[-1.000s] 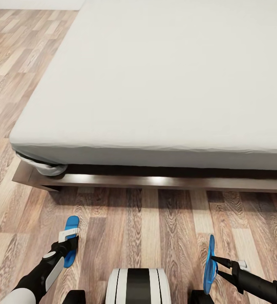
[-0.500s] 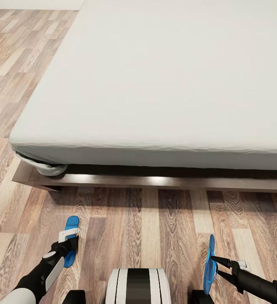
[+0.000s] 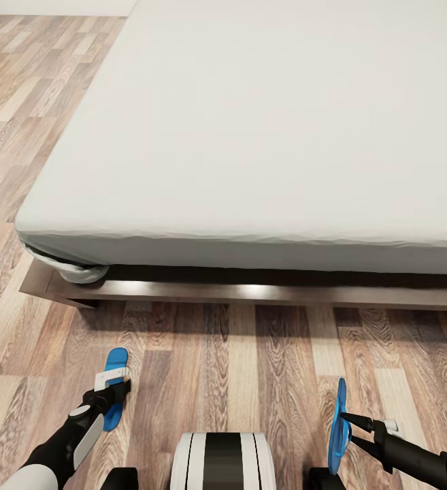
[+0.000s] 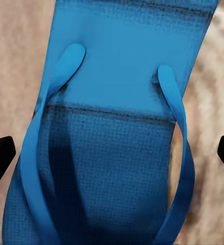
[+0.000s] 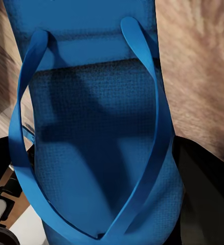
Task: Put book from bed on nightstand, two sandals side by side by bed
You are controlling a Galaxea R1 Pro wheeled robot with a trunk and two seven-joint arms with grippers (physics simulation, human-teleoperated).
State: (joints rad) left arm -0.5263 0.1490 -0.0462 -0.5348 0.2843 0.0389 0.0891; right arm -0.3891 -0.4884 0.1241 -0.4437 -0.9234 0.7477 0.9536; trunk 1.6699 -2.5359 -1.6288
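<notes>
Across the upper frame lay the bed (image 3: 250, 136). Below it, well apart on the floor (image 3: 237, 367), the left gripper (image 3: 114, 395) was open over one sandal (image 3: 115, 381) lying flat, while the right gripper (image 3: 345, 427) gripped the other sandal (image 3: 338, 429) on edge, both pointing toward the bed.

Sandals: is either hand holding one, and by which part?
The right hand grips one sandal by its edge, sole turned on its side. The left hand sits over the other sandal; its jaws are open.

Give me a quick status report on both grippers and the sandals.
Left gripper on flat sandal. Right gripper holds second sandal on edge. Bed ahead, wood floor between.
</notes>
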